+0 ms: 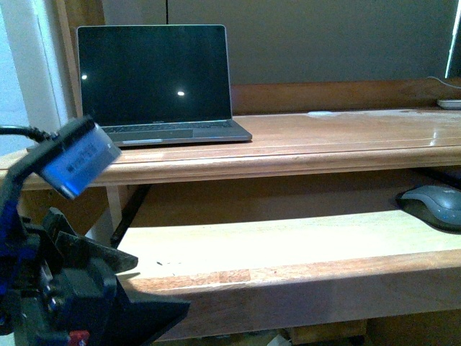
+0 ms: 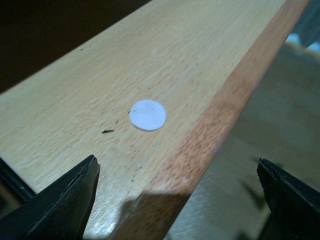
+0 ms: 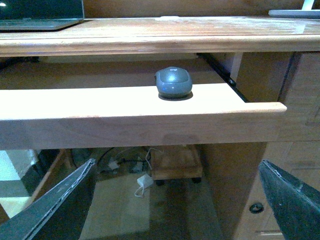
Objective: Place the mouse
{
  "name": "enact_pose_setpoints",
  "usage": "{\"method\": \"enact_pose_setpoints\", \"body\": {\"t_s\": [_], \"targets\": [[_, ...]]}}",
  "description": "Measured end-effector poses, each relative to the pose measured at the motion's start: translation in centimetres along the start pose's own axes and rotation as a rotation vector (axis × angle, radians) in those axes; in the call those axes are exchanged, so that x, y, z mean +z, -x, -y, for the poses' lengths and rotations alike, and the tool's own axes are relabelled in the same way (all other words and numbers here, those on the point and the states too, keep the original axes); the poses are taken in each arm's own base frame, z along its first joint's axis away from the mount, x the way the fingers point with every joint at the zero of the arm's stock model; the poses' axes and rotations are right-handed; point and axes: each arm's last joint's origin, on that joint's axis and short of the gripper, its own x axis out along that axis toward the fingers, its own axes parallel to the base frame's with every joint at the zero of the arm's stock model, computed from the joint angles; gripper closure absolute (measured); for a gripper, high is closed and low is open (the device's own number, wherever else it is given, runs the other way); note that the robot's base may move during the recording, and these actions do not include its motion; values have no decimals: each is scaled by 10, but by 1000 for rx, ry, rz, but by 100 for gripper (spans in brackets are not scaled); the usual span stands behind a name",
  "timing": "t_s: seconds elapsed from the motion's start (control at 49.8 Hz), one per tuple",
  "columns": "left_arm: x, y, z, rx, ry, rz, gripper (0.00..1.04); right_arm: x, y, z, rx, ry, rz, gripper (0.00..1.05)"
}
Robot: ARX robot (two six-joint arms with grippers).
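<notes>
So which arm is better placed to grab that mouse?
The right. The mouse sits at the right end of the tray, straight ahead of the right fingers, which are open. The left fingers hover near its left end.

Solid wood bench here, reddish-brown top with glare along its right end. Under it a paler pull-out shelf is slid out. It's so bright it's nearly washed out, with a redder strip along its front edge and a small white round sticker near that edge. Behind the bench there's a low wooden back rail and a dark grey wall. White frame at the far left with something pale blue beside it, maybe a window, can't tell. Underneath is a tan floor with a white plug, some cables and a little wooden stand on casters. Wooden cabinet at the bench's right end.
</notes>
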Motion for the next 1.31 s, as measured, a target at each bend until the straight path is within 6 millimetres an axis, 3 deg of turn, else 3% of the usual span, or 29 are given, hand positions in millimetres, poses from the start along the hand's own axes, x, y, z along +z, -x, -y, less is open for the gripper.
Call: {"method": "enact_pose_setpoints", "body": {"t_s": [0.08,0.161,0.221,0.261,0.382,0.482,0.543,0.703,0.944,1.306], "targets": [[11,7,12,56,56,74,10,0,0,0,1,0,0,7],[14,24,24,563,22,331,27,0,0,0,0,0,0,7],[1,42,24,831,77,431,40,-2,-1,0,-86,-58,-91,7],[-10,50,23,919,109,445,47,1,-4,1,-164,-101,-167,7],[-39,66,30,928,134,433,73,38,-34,9,-242,-208,-142,7],[-52,77,35,935,135,442,95,74,-72,16,-228,-201,-112,7],[-57,81,37,937,137,445,103,84,-91,16,-195,-176,-140,7],[-71,91,43,931,141,444,102,97,-145,11,-112,-68,-269,7],[-88,105,50,911,137,443,102,111,-202,4,-89,81,-370,7],[-107,115,62,938,141,450,102,85,-239,-15,-45,188,-507,7]]}}
